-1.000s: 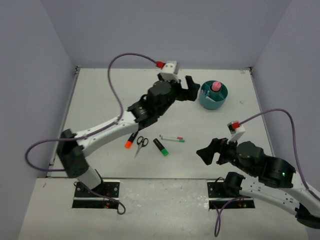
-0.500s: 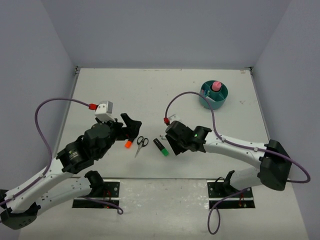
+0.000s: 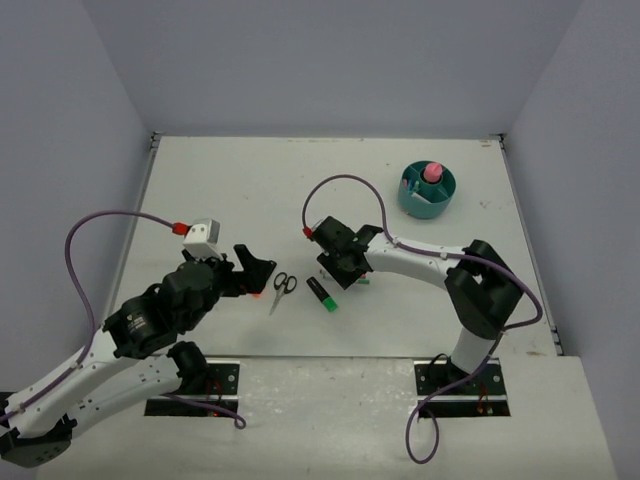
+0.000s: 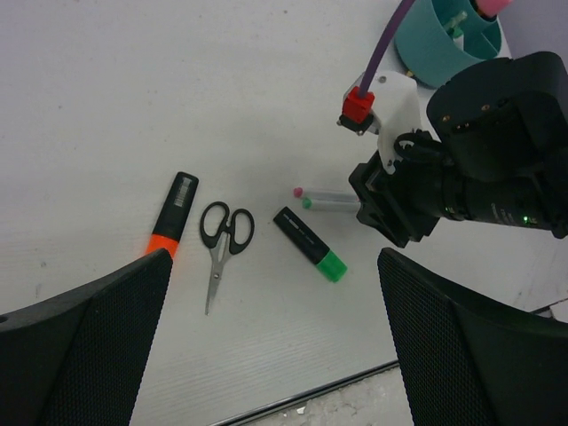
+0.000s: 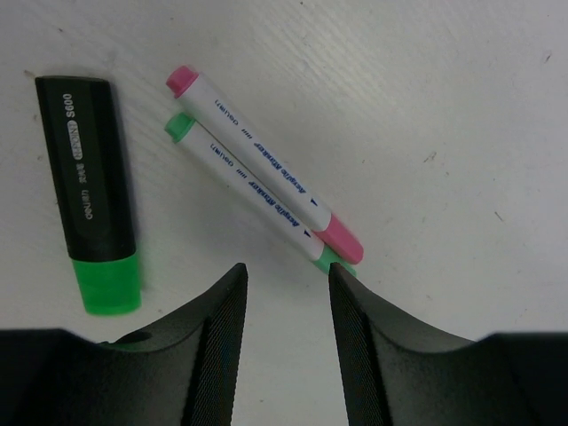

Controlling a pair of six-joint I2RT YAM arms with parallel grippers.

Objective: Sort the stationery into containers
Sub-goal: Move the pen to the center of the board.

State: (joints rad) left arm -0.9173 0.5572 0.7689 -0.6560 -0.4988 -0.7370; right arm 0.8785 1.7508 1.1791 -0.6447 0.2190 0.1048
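Two thin white "Acrylic Marker" pens just ahead of right claw, half-clenched, empty; black-green "S600" highlighter beside it; lettering unreadable overhead.

Left arm pulled back from organizer to near-left corner, left end effector now just beside scissors. Right arm swung out from its base across the worktop, right end effector now low at the ends of the pens, jaws narrowed from wide to a small gap
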